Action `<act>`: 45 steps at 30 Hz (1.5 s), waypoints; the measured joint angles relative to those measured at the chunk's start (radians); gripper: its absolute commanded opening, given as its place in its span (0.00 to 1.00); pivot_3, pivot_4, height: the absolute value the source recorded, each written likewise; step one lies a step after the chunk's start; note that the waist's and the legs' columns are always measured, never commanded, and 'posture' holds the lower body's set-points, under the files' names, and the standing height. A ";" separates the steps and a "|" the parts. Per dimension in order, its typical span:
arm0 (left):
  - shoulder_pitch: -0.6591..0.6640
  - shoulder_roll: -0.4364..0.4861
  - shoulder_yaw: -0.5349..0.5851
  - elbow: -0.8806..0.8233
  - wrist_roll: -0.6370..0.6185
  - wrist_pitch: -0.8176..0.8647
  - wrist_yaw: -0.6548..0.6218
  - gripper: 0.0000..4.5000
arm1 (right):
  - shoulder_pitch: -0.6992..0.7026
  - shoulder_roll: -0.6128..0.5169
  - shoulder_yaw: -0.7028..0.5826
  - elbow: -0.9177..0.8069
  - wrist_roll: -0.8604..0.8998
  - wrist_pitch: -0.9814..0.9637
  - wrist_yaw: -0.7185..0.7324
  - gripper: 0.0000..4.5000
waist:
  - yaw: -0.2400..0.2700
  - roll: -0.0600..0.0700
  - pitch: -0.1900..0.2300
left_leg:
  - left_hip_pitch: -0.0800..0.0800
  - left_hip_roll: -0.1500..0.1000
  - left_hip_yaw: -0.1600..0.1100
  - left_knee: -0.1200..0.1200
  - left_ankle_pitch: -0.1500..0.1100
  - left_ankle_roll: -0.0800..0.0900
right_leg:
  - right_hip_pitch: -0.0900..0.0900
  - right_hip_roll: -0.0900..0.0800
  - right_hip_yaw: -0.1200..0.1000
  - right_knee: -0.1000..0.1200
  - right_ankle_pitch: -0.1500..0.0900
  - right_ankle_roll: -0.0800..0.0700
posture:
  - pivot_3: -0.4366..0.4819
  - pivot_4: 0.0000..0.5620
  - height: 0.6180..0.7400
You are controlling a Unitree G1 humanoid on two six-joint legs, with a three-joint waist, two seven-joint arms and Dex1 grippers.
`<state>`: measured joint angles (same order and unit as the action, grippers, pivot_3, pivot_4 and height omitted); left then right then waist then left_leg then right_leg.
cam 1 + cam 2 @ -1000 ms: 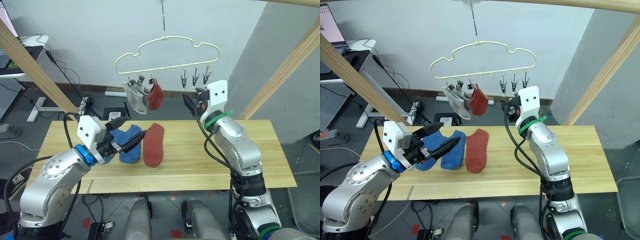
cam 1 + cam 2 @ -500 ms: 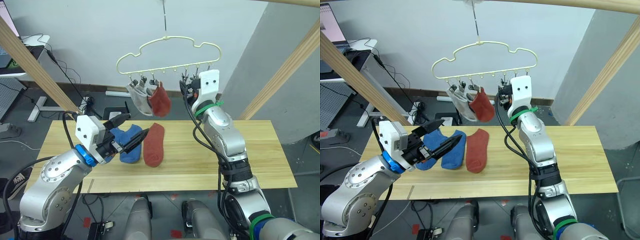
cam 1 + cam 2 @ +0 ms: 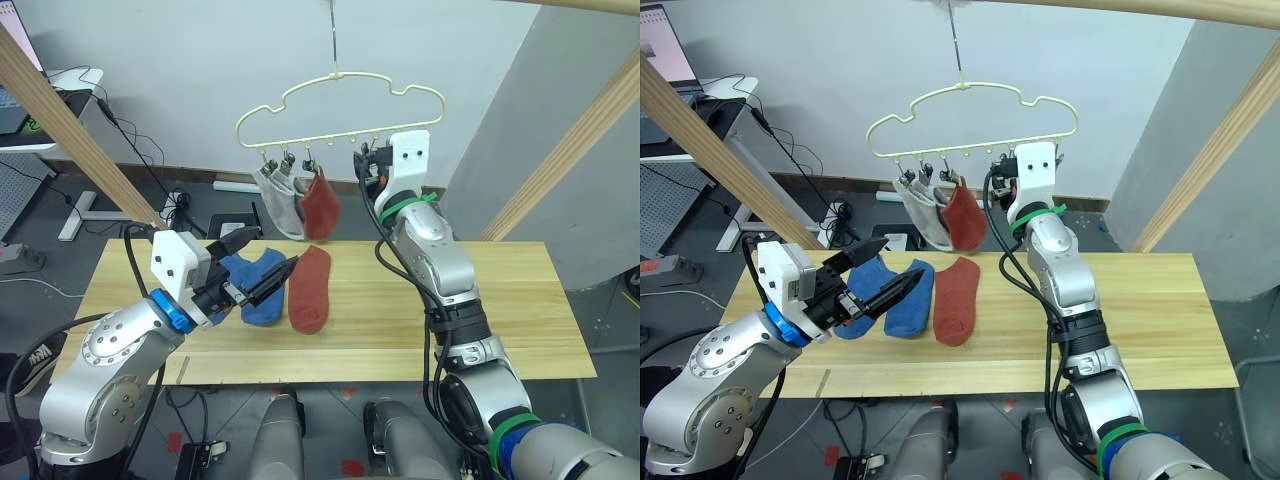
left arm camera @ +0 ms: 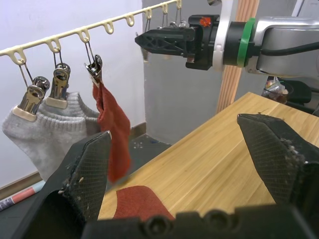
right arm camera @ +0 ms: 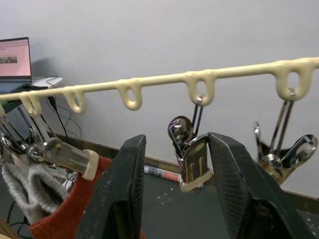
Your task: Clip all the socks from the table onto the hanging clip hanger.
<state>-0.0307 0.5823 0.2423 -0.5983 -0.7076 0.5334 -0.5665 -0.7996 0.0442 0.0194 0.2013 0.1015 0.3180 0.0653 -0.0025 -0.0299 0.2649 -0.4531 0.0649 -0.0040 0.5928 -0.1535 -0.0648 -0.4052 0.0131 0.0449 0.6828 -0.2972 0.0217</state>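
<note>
**A:** Start big — where does the work stand on the surface [image 3: 480, 300]?

**B:** The long wooden top runs side to side. On its left half lie three socks: a rust-red sock [image 3: 308, 290] and two blue socks [image 3: 262, 287] just beside it, the blue ones overlapping. Each lies flat with its long axis running away from the robot, toward the far edge.

**A:** And overhead?

**B:** The clip hanger [image 3: 340, 101] hangs by its hook, its row of clips running left to right. Two grey socks [image 3: 277, 195] and one red sock [image 3: 320, 203] dangle from the leftmost clips, long axes pointing down.

**A:** How will the socks handle?

**B:** Likely light, soft and limp; they'd droop from any pinch. Taking one near the cuff edge seems best, leaving a fabric rim free for the clip.

**A:** The grippers?

**B:** The left gripper [image 3: 262, 283] hovers over the blue socks, fingers spread wide, holding nothing. The right gripper [image 5: 187, 169] is raised at the hanger, its fingers apart on either side of a free metal clip [image 5: 192, 157], which should be stiff and sprung.
</note>
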 measured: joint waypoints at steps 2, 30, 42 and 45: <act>0.000 0.000 0.000 0.000 0.000 0.000 0.005 1.00 | -0.004 0.006 0.000 0.004 0.000 -0.004 -0.001 0.45 | 0.000 0.000 0.000 | 0.000 0.000 0.000 0.000 0.000 0.000 | 0.000 0.000 0.000 0.000 0.000 0.000 | 0.59 0.47 1.00; 0.008 0.000 -0.001 0.000 0.001 0.000 0.007 1.00 | -0.048 0.031 -0.040 0.067 0.021 -0.028 -0.007 0.45 | 0.001 0.000 0.000 | 0.000 0.000 0.000 0.000 0.000 0.000 | 0.000 0.000 0.000 0.000 0.000 0.000 | 0.60 0.48 1.00; 0.008 -0.010 -0.003 0.000 0.001 0.000 0.009 1.00 | -0.051 0.035 -0.039 0.080 0.022 -0.028 -0.006 0.45 | 0.001 0.000 0.000 | 0.000 0.000 0.000 0.000 0.000 0.000 | 0.000 0.000 0.000 0.000 0.000 0.000 | 0.60 0.48 1.00; 0.007 -0.010 -0.003 0.000 0.001 0.000 0.009 1.00 | -0.051 0.035 -0.039 0.080 0.022 -0.028 -0.006 0.45 | 0.001 0.000 0.000 | 0.000 0.000 0.000 0.000 0.000 0.000 | 0.000 0.000 0.000 0.000 0.000 0.000 | 0.60 0.48 1.00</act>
<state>-0.0235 0.5727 0.2397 -0.5983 -0.7062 0.5332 -0.5574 -0.8502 0.0791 -0.0198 0.2810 0.1232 0.2897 0.0592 -0.0015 -0.0297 0.2650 -0.4531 0.0650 -0.0042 0.5928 -0.1535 -0.0647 -0.4052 0.0130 0.0446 0.6830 -0.2971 0.0216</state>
